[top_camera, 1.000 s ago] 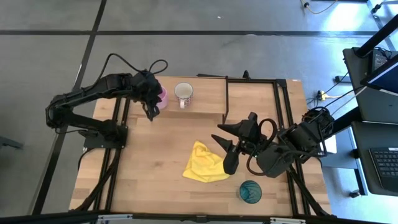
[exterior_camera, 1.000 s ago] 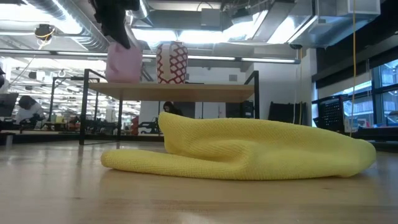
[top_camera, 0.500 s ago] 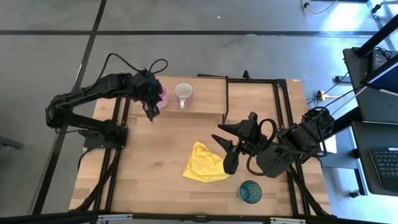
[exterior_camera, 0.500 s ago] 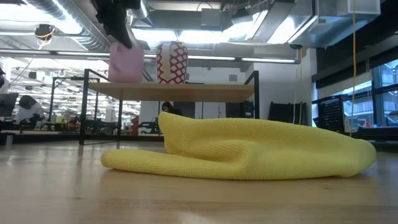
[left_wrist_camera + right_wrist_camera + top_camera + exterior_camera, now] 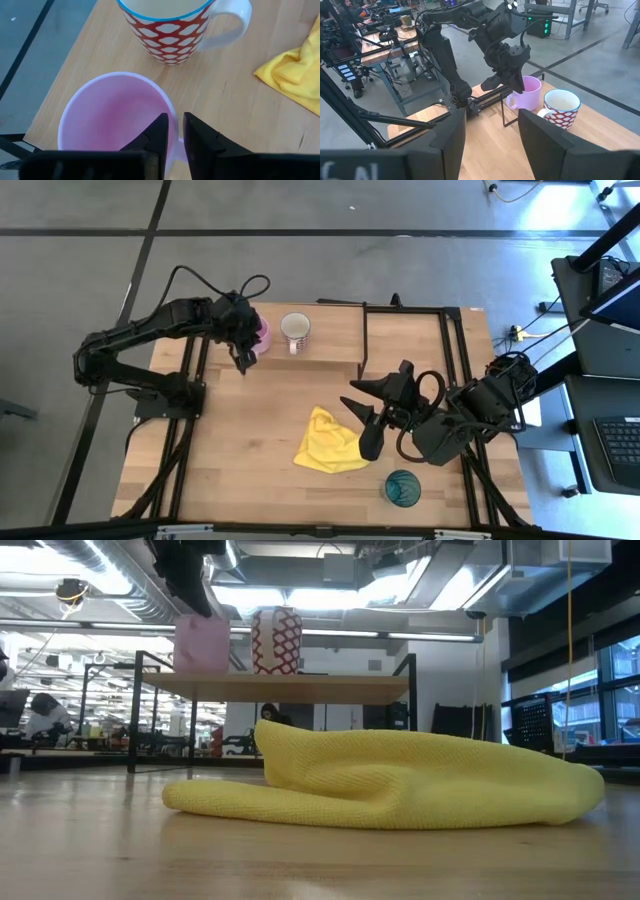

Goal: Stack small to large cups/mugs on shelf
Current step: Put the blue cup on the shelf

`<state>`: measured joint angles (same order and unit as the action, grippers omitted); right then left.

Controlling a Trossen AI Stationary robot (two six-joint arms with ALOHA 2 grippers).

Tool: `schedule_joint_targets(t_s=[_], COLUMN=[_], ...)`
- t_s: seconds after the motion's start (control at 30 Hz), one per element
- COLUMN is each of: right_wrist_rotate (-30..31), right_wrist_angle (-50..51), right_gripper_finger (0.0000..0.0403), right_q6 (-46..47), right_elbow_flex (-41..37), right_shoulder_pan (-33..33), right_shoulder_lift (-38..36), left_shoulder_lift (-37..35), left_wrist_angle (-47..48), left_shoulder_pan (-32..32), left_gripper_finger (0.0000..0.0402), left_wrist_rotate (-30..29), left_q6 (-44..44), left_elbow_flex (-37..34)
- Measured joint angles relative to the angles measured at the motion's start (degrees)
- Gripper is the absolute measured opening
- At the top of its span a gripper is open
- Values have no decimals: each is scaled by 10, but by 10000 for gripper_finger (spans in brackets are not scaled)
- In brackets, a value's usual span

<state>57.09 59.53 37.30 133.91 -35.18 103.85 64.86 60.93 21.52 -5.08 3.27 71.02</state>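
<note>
While the pink mug (image 5: 117, 117) stands upright on the shelf (image 5: 330, 330), the left hand (image 5: 172, 137) straddles its rim, fingers slightly parted.

The right gripper (image 5: 491, 131) is seen with its two dark fingers (image 5: 447, 137) set wide apart, nothing between them. Beyond them, a pink mug (image 5: 526, 93) and a white mug with a red pattern (image 5: 559, 108) are placed just beside each other on the light-wood shelf (image 5: 600, 131). The left gripper (image 5: 516, 84) is lowered at the pink mug's rim, fingers straddling its wall. Workbenches with equipment (image 5: 390, 35) are visible in the room behind.
</note>
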Motion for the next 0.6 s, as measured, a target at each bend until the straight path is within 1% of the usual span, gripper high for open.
schedule_joint_targets(t_s=[0.23,0.33,0.43,0.5,0.6], right_wrist_rotate=[-1,-1,-3,-30,-118], right_wrist_angle=[3,10,30,63,154], right_gripper_finger=[182,182,182,182,179], right_q6=[0,0,6,18,79], right_elbow_flex=[0,0,0,0,8], right_shoulder_pan=[0,0,2,9,47], right_shoulder_lift=[0,0,0,-4,-27], left_shoulder_lift=[0,-1,-9,-17,-37], left_wrist_angle=[3,12,17,16,6], left_shoulder_pan=[0,-9,-28,-46,-99], left_gripper_finger=[57,57,57,57,54], left_wrist_rotate=[0,-1,-2,-2,0], left_q6=[1,-1,-13,-33,-99], left_elbow_flex=[2,28,75,118,185])
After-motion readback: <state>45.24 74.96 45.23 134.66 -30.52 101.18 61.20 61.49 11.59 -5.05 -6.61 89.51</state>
